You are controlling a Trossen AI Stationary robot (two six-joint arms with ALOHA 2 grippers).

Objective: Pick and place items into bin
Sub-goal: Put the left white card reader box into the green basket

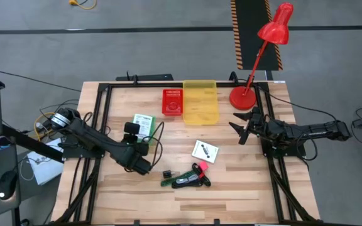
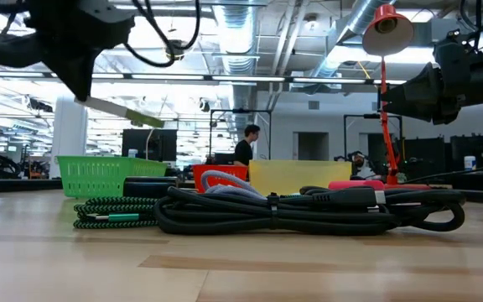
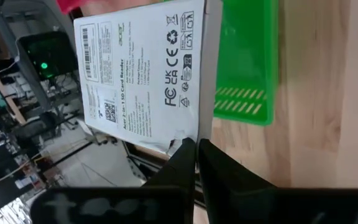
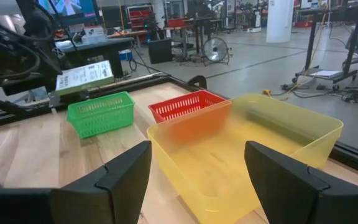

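Wooden table (image 1: 244, 188), three bins at back. Left gripper (image 3: 196, 146) clenched on flat white box (image 3: 143, 71) by one corner, above green bin (image 3: 244, 59); probably light, stiff card. Right gripper (image 4: 194, 177) spread wide, idle near yellow bin (image 4: 253, 155)

A: What has the left gripper (image 3: 196, 149) got?
B: Its dark fingers (image 3: 180, 163) are pinched on the corner of a white printed SD card packet (image 3: 143, 71).
A: And upper right?
B: A green basket (image 3: 246, 62) on the wooden table (image 3: 328, 93).
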